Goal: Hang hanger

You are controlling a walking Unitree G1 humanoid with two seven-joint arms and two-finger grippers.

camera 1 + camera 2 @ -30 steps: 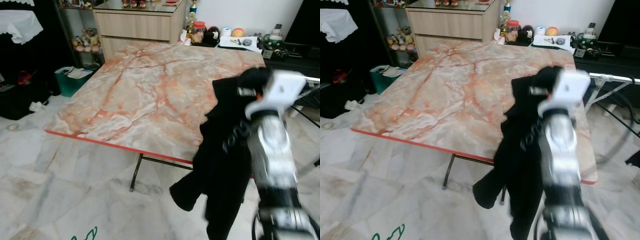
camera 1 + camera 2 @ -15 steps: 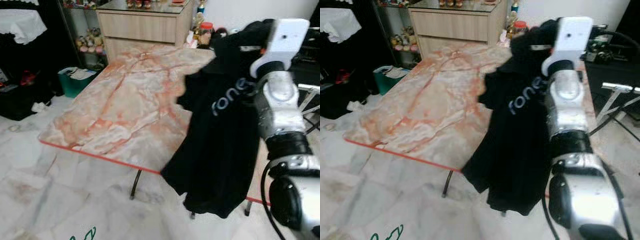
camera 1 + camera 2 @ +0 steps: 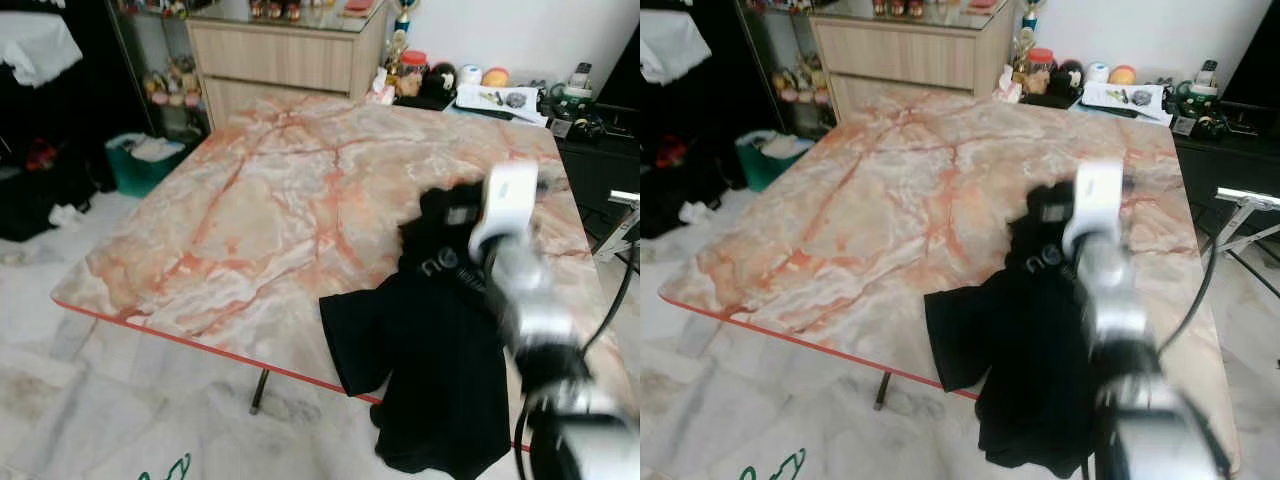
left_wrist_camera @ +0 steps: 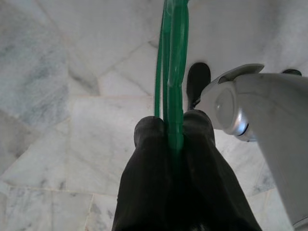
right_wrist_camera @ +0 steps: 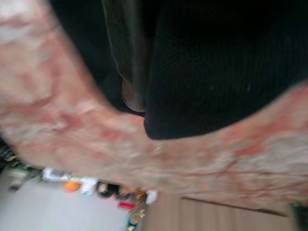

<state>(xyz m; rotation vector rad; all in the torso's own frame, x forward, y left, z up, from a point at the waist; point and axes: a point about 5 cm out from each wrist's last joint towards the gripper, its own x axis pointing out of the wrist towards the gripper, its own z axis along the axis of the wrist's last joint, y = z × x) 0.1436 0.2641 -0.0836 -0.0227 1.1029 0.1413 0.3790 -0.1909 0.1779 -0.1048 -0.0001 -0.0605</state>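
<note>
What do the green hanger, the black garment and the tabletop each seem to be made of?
Green hanger: likely plastic, glossy and slightly see-through.
Black garment: soft knit fabric, matte; it drapes limply over the edge.
Tabletop: marble-look surface, pink-orange veining, red rim; possibly printed laminate.

Even daylight; motion blur on right arm (image 3: 530, 300).

black garment (image 3: 440, 370) | pale lettering near its top, blurred, unreadable | no other legible text

green hanger (image 4: 172, 72), black shirt (image 3: 440, 360), orange-veined table (image 3: 250, 220)
</note>
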